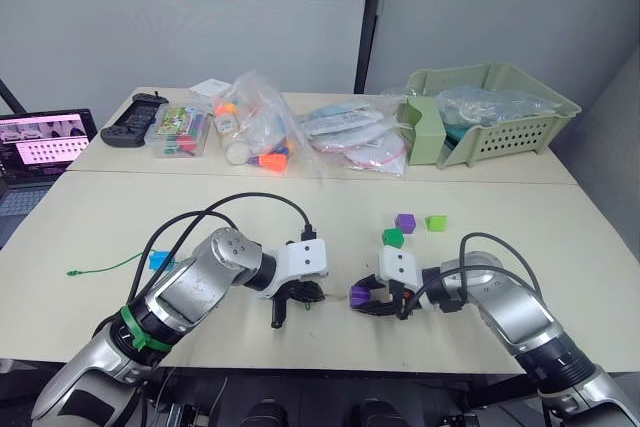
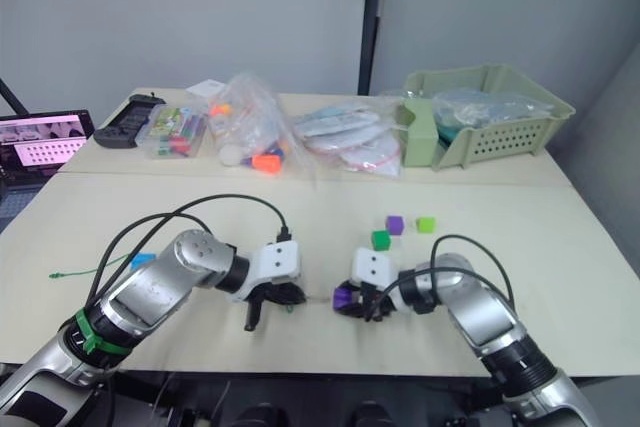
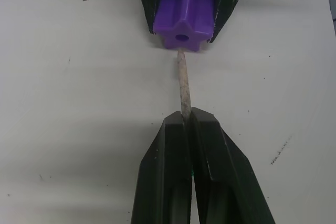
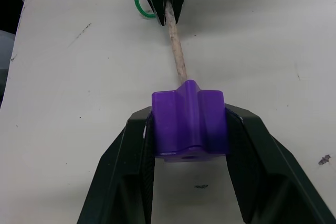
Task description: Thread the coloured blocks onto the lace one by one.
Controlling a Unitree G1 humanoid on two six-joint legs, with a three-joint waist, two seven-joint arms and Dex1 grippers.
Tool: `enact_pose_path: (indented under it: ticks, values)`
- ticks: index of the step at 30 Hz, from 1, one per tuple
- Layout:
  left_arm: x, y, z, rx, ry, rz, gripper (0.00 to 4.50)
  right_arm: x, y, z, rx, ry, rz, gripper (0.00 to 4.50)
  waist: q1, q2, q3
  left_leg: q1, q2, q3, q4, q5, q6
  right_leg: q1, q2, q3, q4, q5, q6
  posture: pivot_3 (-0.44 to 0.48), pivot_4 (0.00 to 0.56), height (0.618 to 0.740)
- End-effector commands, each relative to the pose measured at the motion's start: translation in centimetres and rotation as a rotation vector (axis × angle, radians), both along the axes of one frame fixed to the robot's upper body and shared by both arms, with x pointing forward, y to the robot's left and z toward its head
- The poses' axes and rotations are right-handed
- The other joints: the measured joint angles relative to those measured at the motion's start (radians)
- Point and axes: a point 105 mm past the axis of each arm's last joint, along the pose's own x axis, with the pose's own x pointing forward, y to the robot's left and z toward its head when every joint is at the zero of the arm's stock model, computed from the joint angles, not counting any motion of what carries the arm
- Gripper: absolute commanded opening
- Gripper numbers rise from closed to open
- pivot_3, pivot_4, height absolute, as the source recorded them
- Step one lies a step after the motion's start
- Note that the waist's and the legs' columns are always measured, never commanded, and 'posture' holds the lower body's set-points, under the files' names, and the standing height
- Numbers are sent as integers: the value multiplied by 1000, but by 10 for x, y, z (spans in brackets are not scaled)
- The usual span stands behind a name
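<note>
Now the left gripper [image 3: 186,124] is pinching the lace tip [image 3: 183,85] between closed fingers, aiming at the hole of the purple block [image 3: 185,17], clamped by the right gripper [image 4: 189,129] at 6 o'clock on the table [image 1: 330,197]. Risk: the tip is sitting slightly below the hole; misalignment could make it jam or bend.

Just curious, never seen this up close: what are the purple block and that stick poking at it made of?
Purple block: likely moulded plastic, with a smooth, faintly glossy face and crisp ridges. Lace tip: pale, rough and speckled, perhaps stiffened cord or wood; hard to tell. It is pinched in the left claw.
</note>
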Motion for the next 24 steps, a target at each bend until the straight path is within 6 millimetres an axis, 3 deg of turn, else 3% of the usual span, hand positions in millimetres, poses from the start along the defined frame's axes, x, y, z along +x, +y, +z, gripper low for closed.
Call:
enact_pose_path:
  ticks: [1,24]
  values:
    - [2,-2,9,5,-44,-13,0,0,0,-2,-25,1,2,1374,0,0,0,0,0,0,0,0,0,0,0,0,0,0,0,0,150,740]
    - [-2,-31,9,-75,-36,-72,0,-5,9,3,-17,-5,14,1374,-1,0,0,0,0,0,1,0,0,0,0,0,1,0,0,0,150,740]
